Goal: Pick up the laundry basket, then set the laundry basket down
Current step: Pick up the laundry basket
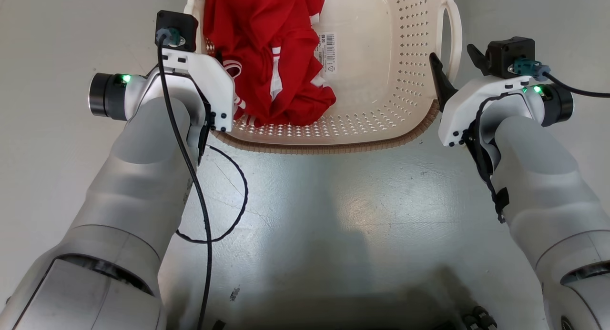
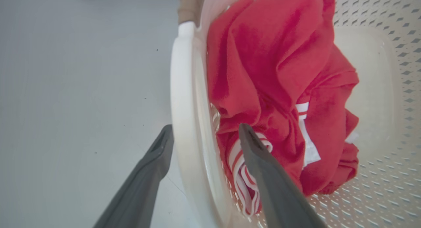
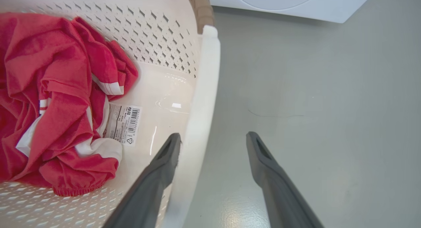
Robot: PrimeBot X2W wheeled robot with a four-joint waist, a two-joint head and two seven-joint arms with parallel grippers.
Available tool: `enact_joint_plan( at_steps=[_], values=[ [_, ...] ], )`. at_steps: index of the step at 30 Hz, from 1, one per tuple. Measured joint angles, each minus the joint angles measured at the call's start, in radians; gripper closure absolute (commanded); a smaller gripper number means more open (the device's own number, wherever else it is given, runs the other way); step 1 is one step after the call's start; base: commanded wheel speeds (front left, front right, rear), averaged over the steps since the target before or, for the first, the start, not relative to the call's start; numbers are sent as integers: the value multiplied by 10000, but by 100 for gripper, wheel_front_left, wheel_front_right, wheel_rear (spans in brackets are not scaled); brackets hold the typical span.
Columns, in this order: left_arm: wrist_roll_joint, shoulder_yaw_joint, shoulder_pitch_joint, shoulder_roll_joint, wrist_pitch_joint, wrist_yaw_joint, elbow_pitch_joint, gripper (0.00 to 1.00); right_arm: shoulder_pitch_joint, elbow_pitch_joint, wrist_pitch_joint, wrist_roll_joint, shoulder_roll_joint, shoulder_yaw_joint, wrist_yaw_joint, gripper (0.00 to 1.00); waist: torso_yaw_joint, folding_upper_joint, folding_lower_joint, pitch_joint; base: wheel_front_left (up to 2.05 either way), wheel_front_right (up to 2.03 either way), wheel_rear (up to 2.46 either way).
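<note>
Left tool [image 2: 205, 131] stands open astride the left handle [image 2: 184, 99] of the laundry basket [image 1: 333, 146], which sits on the floor [image 1: 333, 201]. Right tool [image 3: 213, 136], open too, straddles the right handle [image 3: 200, 99]. The head view cuts off the basket's far end.

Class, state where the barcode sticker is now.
In the head view, the barcode sticker lies inside the laundry basket, mid-floor, against the right edge of the red garment.
</note>
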Motion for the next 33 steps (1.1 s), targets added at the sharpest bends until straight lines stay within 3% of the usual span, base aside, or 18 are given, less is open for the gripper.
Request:
enact_joint_plan(
  at_steps=[17,21,23,24,25,26,27,28,29,30,31,33],
  values=[
    [-19,-184,-7,21,46,2,19,1,-12,71,42,594,2,497,0,0,-34,-1,0,33,0,0,0],
    [-21,-232,-11,52,98,2,23,3,-16,82,44,696,0,573,0,0,-56,0,0,49,0,0,0],
    [-23,-251,-12,63,98,2,25,8,-30,90,67,752,0,616,0,0,-67,0,0,61,0,0,0],
    [-27,-261,-12,73,98,2,25,15,-54,100,73,775,0,635,0,6,-71,0,0,65,0,0,0],
    [-36,-276,-12,73,98,2,25,29,-83,102,73,788,0,660,0,22,-75,0,0,67,0,0,0],
    [-36,-311,-12,75,123,2,27,52,-118,104,73,819,0,696,0,56,-81,0,0,71,0,0,0],
    [-36,-334,-13,77,128,2,27,58,-141,100,73,859,2,757,2,65,-89,0,0,80,0,0,0],
    [-35,-368,-18,82,127,2,27,75,-151,88,73,941,13,823,13,95,-94,0,0,93,0,0,0],
    [-35,-397,-18,82,125,2,27,95,-151,63,71,1037,36,892,36,100,-102,0,0,108,0,0,0],
    [-36,-405,-21,82,123,-2,21,99,-151,36,73,1135,71,974,84,100,-109,0,0,117,0,0,0],
    [-38,-403,-31,75,123,2,19,97,-151,10,73,1258,109,1051,77,100,-117,0,0,122,0,0,0],
    [-102,-405,-38,75,123,2,23,79,-149,-42,115,1473,79,1214,77,100,-131,0,0,118,0,0,0]
  ],
)
